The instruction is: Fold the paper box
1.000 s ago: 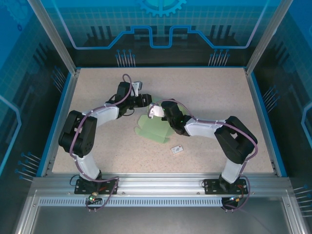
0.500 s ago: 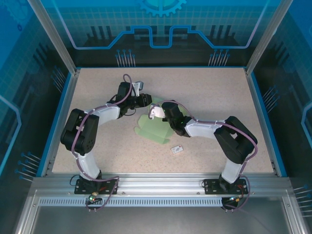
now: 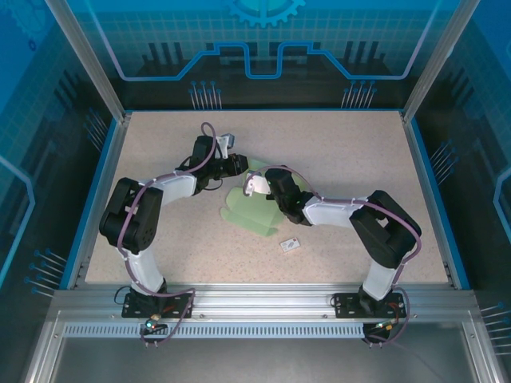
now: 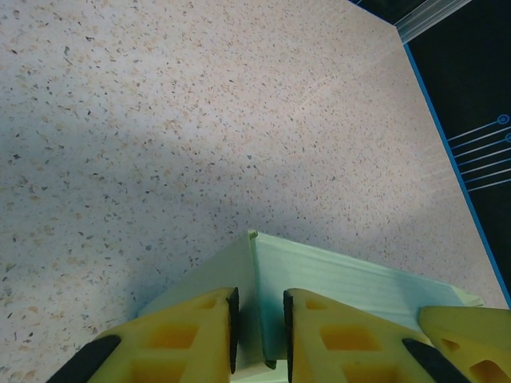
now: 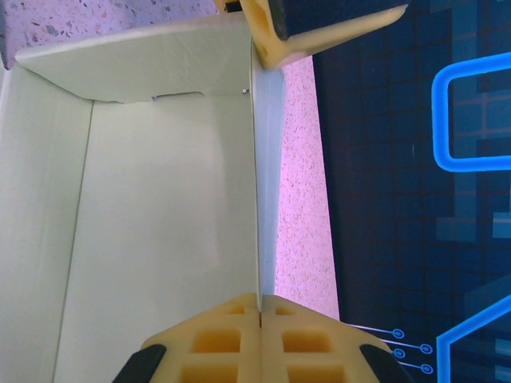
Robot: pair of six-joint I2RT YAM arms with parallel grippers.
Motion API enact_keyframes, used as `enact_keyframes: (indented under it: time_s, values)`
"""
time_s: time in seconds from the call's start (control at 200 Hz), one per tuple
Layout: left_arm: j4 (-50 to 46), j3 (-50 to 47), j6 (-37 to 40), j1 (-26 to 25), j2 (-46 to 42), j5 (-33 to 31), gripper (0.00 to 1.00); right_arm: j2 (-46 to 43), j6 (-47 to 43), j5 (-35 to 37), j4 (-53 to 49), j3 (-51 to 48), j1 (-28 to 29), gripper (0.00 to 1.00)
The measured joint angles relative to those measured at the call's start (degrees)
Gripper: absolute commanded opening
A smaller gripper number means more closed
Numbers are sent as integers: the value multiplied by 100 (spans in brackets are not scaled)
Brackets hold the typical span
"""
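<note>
The paper box [image 3: 249, 209] is a pale mint-green card lying mid-table with some walls raised. In the left wrist view a raised corner of the paper box [image 4: 343, 275] stands between the yellow fingers of my left gripper [image 4: 259, 319], and both pads are still clear of the card. My left gripper [image 3: 242, 166] sits at the box's far edge. My right gripper [image 5: 260, 299] is shut on the thin upright wall of the paper box [image 5: 160, 223], whose inside floor spreads to the left. My right gripper [image 3: 254, 183] is beside the left one.
A tiny white tag [image 3: 290, 246] with dark marks lies on the speckled table [image 3: 359, 159] in front of the box. A yellow finger [image 5: 303, 32] of the left gripper shows at the far end of the wall. Blue rails [image 3: 427, 191] edge the table.
The left gripper's jaws have closed in on the box corner. Both arms have hardly shifted, and the right gripper has stayed shut on the wall.
</note>
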Motion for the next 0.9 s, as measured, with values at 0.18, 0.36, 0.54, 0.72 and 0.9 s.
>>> enact_keyframes:
  time_s: [0.18, 0.36, 0.54, 0.72, 0.9]
  values:
    - [9, -35, 26, 0, -24, -66, 39, 0, -13, 13, -4, 0, -2, 0]
    - [-149, -107, 61, 70, -214, -168, 53, -42, 37, -44, -136, 11, -13, 0]
    - [-11, -433, 170, 192, -723, -197, 59, -129, 238, -208, -566, 168, -55, 0]
    - [647, -1128, 315, 214, -1067, -149, 59, -192, 564, -522, -1178, 426, -203, 0]
    - [1322, -1591, 590, 192, -815, 2, 59, -216, 835, -809, -1626, 605, -352, 0]
